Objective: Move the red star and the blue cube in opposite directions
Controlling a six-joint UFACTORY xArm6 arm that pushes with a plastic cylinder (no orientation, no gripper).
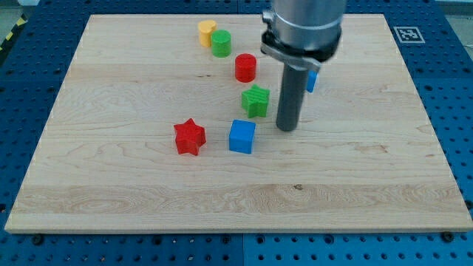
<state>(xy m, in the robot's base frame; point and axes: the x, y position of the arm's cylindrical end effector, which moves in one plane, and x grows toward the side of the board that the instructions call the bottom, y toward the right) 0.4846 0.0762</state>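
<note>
The red star [189,137] lies on the wooden board [111,185], left of centre. The blue cube [242,137] sits just to its right, a small gap between them. My tip [287,128] is on the board to the right of the blue cube, a short gap away, and just right of and below the green star [256,100]. The tip touches no block.
A red cylinder [245,68] stands above the green star. A green cylinder [221,43] and a yellow block [206,32] sit near the view's top. Another blue block [312,80] is mostly hidden behind the rod. The board's edges border a blue perforated table.
</note>
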